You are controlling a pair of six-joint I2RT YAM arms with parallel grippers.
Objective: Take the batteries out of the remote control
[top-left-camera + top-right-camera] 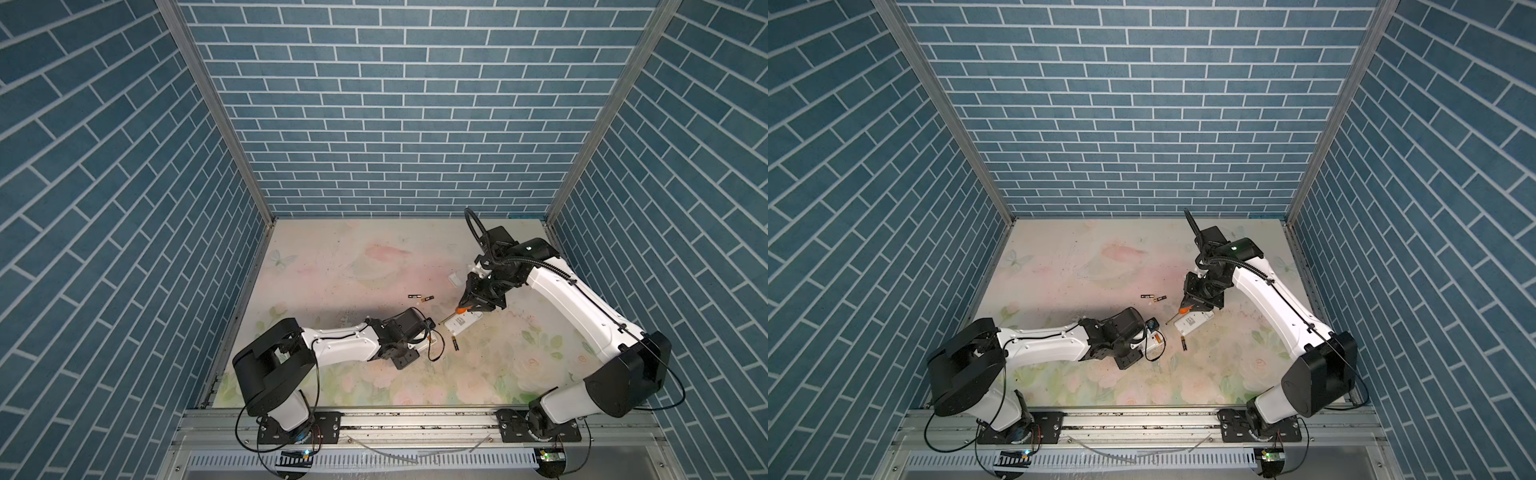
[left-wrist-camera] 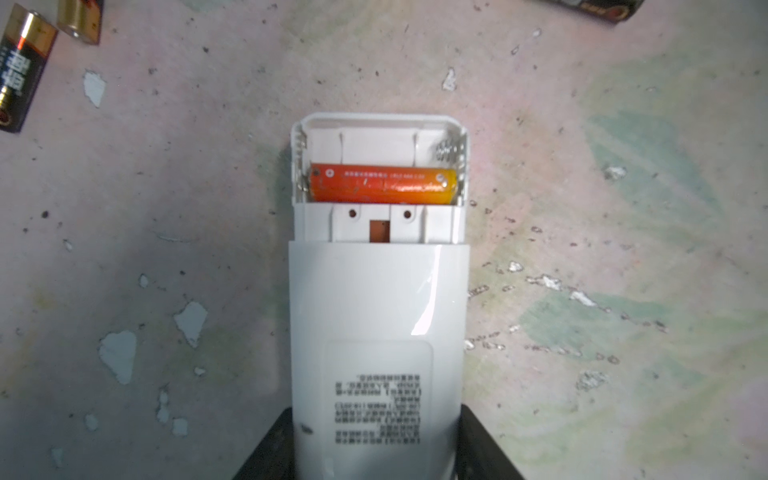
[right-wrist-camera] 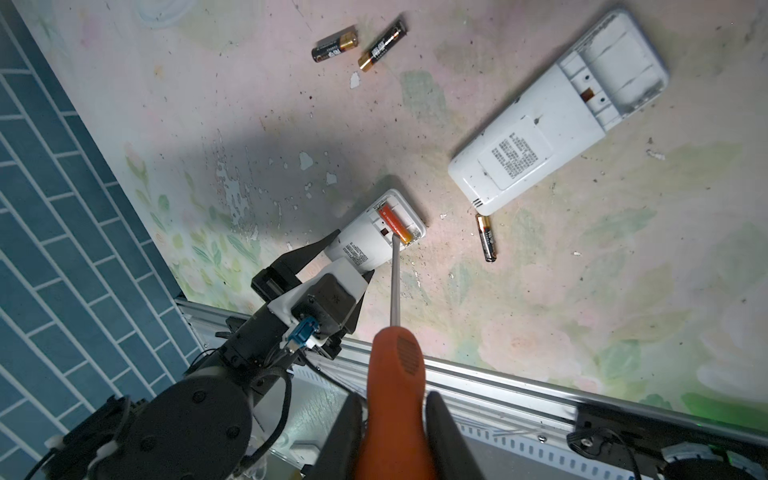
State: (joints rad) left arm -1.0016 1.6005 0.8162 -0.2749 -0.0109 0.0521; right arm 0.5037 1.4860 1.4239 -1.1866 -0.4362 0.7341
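Left jaws pinched the remote point(image 2: 378, 332) with its orange battery point(image 2: 382, 189) inside; your right jaws pinched the screwdriver point(image 3: 395, 370).

1. Left remote point(image 2: 378, 332) lies near centre, one battery point(image 2: 382, 185) in its compartment.
2. Right remote point(image 1: 463, 322) lies just right, slightly farther.
3. Two batteries point(image 1: 428, 298) lie beyond both.
4. Loose battery point(image 1: 455, 344) lies near side of Right remote.

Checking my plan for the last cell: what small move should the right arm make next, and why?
Probably bring the screwdriver to the orange battery to lever it up: its tip is still short of the battery, and the left end effector grips the remote.
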